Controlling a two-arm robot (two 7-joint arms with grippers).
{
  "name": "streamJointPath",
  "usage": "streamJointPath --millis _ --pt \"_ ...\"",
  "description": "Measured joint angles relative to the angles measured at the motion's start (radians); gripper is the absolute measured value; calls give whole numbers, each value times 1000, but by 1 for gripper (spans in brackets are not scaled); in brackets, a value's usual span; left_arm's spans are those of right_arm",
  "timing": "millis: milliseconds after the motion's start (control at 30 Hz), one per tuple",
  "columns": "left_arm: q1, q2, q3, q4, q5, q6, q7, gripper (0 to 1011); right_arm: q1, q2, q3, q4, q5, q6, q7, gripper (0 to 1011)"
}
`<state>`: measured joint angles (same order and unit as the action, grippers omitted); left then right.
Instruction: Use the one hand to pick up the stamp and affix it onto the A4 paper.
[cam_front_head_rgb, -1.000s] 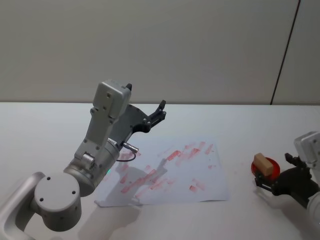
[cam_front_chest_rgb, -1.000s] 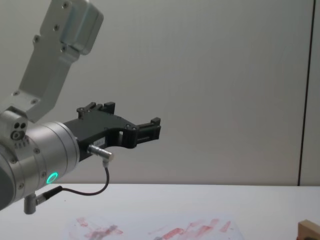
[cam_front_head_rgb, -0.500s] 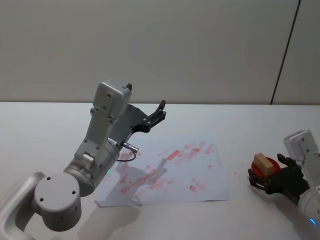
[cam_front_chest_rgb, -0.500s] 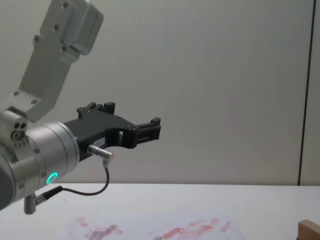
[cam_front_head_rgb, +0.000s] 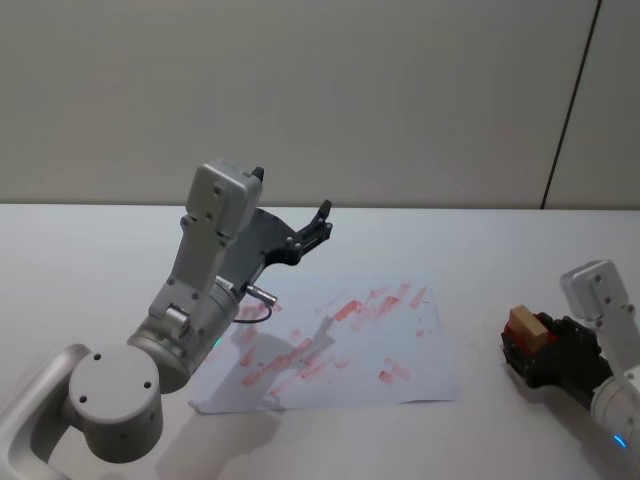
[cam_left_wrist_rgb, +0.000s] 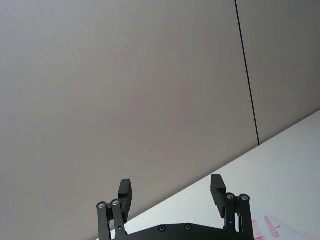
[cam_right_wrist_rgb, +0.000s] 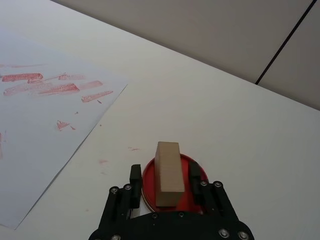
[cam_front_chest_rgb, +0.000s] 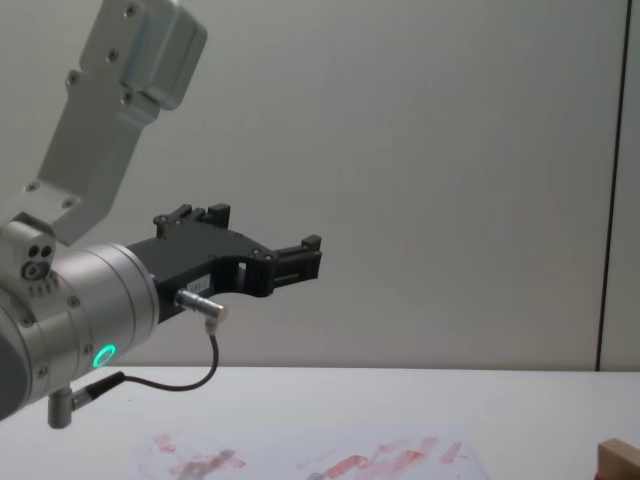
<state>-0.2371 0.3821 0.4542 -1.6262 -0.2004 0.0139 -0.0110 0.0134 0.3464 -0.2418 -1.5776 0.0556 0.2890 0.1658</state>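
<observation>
The stamp (cam_right_wrist_rgb: 167, 172), a small wooden block, should feel light, stiff and grippy; take its long bare sides, above any ink. The left pincer (cam_left_wrist_rgb: 171, 186) hangs spread, raised by the A4 paper (cam_front_head_rgb: 340, 340). Rightward on the surface (cam_front_head_rgb: 480, 250), the stamp stands upright in a round red dish (cam_right_wrist_rgb: 148, 187), the right pincer (cam_right_wrist_rgb: 164, 171) spread astride it.

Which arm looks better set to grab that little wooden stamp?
The right. The right gripper straddles the stamp, its open fingers on either side, beside the A4 paper. The left gripper is raised in the air, open, far from the stamp.
</observation>
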Motion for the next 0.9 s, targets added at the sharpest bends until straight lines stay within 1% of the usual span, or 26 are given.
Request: streamJointPath --millis 67,133,200,233,300,333,400,500,533,733,900 --pt "0 0 0 0 0 0 0 1003 2 -1 0 3 -1 0 1 545" --pt "0 0 0 0 0 0 0 1002 3 -2 -1 4 -1 0 1 464" --pt "0 0 0 0 0 0 0 1003 3 -3 -1 5 -2 0 1 425" --pt "0 0 0 0 0 0 0 1002 4 -3 -1 5 -2 0 1 362" --pt "0 0 0 0 0 0 0 1003 5 -3 -1 6 -3 0 2 335" --pt "0 0 0 0 0 0 0 1003 5 -3 -1 6 -3 -1 2 297" --pt "0 0 0 0 0 0 0 1003 6 -4 -1 7 -3 -1 2 270" --pt "0 0 0 0 0 0 0 1002 6 -4 -1 8 -3 -1 2 260" --pt "0 0 0 0 0 0 0 1003 6 -4 -1 8 -3 -1 2 225" --pt "0 0 0 0 0 0 0 1002 7 -5 -1 10 -4 -3 2 223" --pt "0 0 0 0 0 0 0 1003 12 -10 -1 13 -3 -19 2 224"
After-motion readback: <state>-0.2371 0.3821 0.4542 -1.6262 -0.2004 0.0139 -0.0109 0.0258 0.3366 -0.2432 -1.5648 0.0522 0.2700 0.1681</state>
